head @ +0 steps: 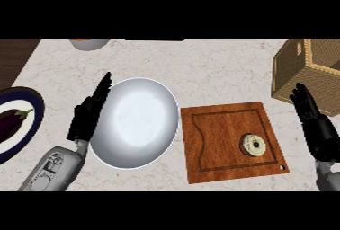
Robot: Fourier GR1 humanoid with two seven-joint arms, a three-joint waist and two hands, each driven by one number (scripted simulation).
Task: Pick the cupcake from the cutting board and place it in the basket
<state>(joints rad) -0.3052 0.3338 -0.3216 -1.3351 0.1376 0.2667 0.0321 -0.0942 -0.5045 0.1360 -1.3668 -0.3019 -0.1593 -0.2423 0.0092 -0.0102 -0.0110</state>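
1. One marble counter (219,67): bare stone runs across its far half, between the white plate (135,122) and the basket (306,67).
2. One wooden cutting board (229,141), right of centre, its left edge just beside the plate's rim.
3. One cupcake (253,144), sitting on the board's right half, untouched.
4. One wicker basket, far right corner, partly cut by the edge of view.
5. One dark-rimmed plate (23,134) with an eggplant (13,122), at the left edge; a bowl (88,43) at the far edge.
6. My right hand (313,121): right of the board, below the basket, fingers straight, holding nothing.
7. My left hand (88,114): fingers straight, alongside the white plate's left rim.
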